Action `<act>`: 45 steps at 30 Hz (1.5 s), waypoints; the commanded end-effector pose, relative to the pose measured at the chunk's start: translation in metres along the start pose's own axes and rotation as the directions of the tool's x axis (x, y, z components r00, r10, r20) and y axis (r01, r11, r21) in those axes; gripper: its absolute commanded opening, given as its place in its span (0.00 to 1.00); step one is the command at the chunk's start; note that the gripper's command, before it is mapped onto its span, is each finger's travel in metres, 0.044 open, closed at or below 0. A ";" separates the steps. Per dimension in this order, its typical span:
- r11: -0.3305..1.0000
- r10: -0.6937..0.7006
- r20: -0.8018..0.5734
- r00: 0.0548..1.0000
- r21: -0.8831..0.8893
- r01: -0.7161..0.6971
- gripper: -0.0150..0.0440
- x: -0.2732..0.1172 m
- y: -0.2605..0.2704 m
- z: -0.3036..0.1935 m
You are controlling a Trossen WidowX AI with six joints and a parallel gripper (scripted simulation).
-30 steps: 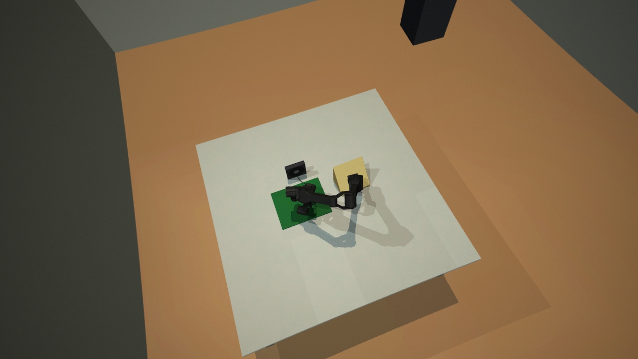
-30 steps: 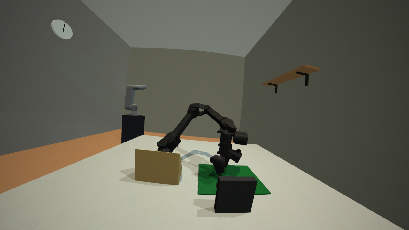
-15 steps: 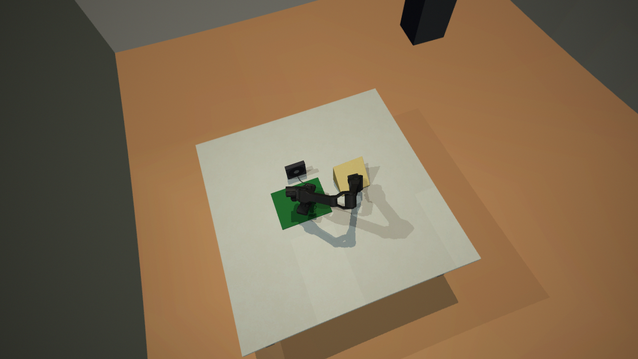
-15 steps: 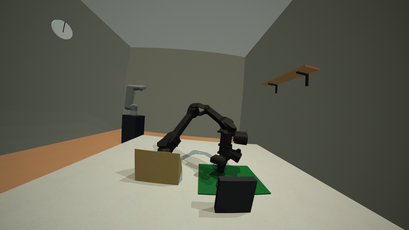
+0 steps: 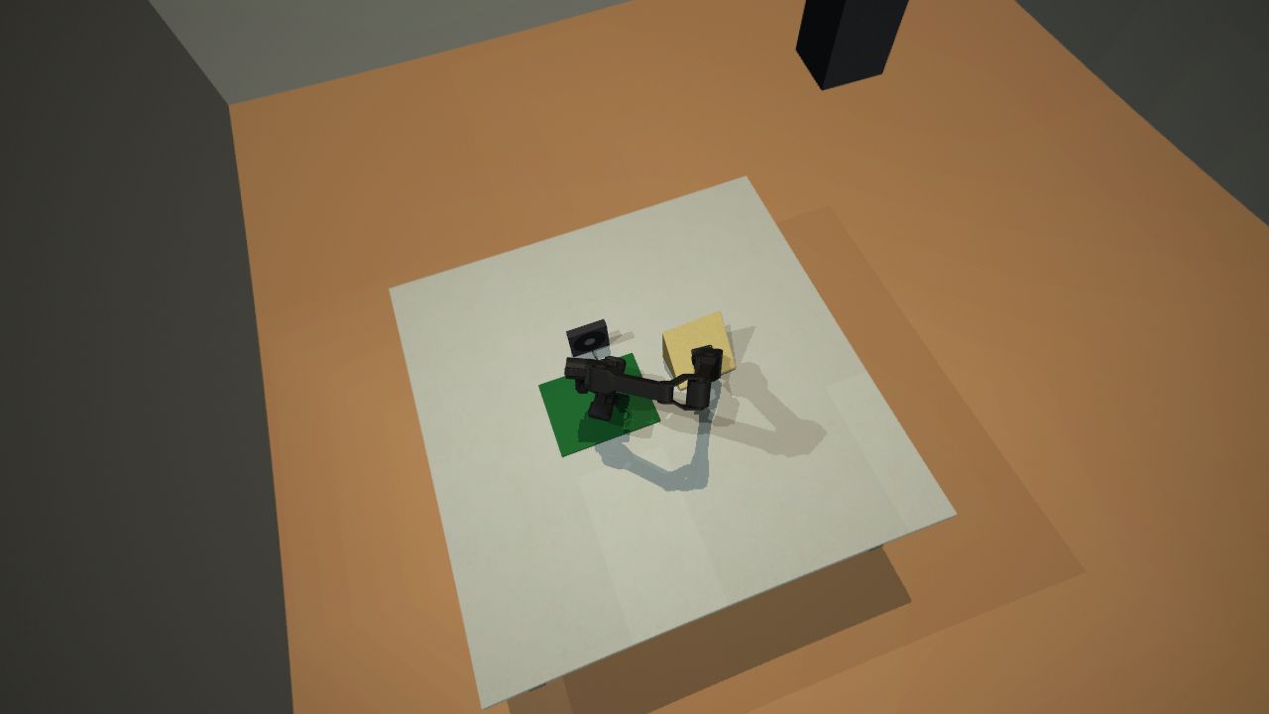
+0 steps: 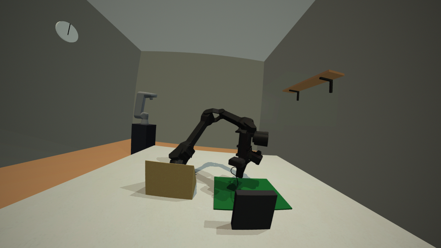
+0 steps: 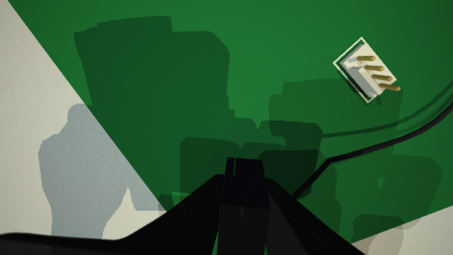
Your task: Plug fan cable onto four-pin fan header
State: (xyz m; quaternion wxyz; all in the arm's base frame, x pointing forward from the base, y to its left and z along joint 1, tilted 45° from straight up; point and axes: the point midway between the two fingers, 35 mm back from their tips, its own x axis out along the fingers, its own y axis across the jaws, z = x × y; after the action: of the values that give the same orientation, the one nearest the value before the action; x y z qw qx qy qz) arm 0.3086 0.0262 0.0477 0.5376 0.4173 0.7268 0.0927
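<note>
My gripper point(image 7: 243, 185) point(image 6: 239, 175) is shut on the black plug point(image 7: 244, 184), pointing down and holding it above the green board point(image 5: 563, 425) point(image 6: 222, 202) point(image 7: 248, 71). The plug's lower end sticks out past the fingertips in the wrist view. The white four-pin header point(image 7: 369, 83), with gold pins and a white outline around it, stands on the board at the upper right of the wrist view, apart from the plug and with nothing on its pins. The black cable point(image 7: 389, 144) runs from beside the right finger off to the right. The black fan point(image 5: 589, 339) point(image 6: 254, 211) stands beyond the board's edge.
A yellow wedge-shaped block point(image 5: 687, 341) point(image 6: 169, 180) stands on the white table point(image 5: 497, 550) point(image 6: 92, 215) beside the arm's base. The cable loops over the board between gripper and fan. A shelf point(image 6: 317, 80) and a grey arm on a black pedestal point(image 6: 143, 138) are far off.
</note>
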 end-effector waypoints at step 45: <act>0.646 -0.008 0.001 1.000 -0.763 0.007 0.25 -0.002 -0.070 0.058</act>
State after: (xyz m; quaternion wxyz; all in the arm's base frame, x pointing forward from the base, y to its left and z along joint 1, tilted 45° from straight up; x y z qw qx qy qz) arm 0.3224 -0.0373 -0.0156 0.6625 0.1528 0.6228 0.3872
